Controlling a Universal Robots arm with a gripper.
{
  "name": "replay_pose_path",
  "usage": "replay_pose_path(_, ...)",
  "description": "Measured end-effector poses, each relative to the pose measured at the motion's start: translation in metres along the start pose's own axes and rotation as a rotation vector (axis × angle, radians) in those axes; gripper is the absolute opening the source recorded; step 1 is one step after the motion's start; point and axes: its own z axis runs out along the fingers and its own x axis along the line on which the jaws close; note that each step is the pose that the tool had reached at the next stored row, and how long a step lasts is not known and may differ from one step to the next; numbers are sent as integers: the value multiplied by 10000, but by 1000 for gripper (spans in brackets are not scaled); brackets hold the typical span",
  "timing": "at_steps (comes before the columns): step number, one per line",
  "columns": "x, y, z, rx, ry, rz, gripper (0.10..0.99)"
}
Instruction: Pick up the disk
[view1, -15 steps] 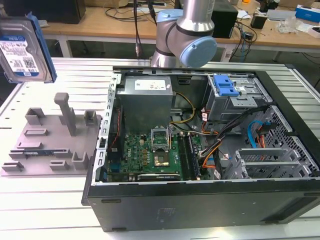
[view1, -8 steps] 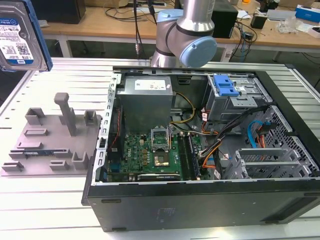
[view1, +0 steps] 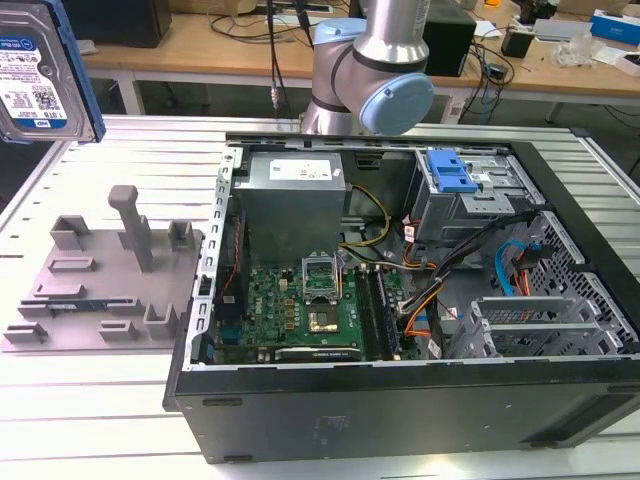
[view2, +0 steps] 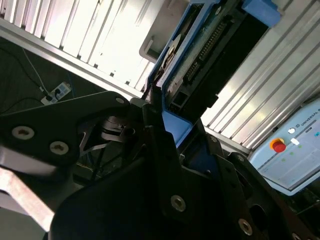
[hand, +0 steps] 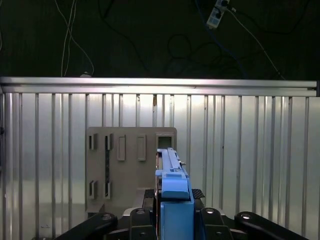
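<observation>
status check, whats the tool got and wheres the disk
Tool shut on the disk, gripped by its blue-railed edge. Disk raised off the table, above the grey tray. Nothing in the way.

Open black computer case (view1: 400, 400) on a ribbed metal table (view1: 90, 400), green motherboard (view1: 300, 310) and grey power supply (view1: 295, 195) inside, blue-latched drive cage (view1: 470, 190), grey slotted tray (view1: 100, 285) beside the case, wooden workbench (view1: 200, 50) behind
</observation>
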Motion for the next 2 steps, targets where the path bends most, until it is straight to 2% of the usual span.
replay_pose_path(2,0,0,0,0,0,-1,365)
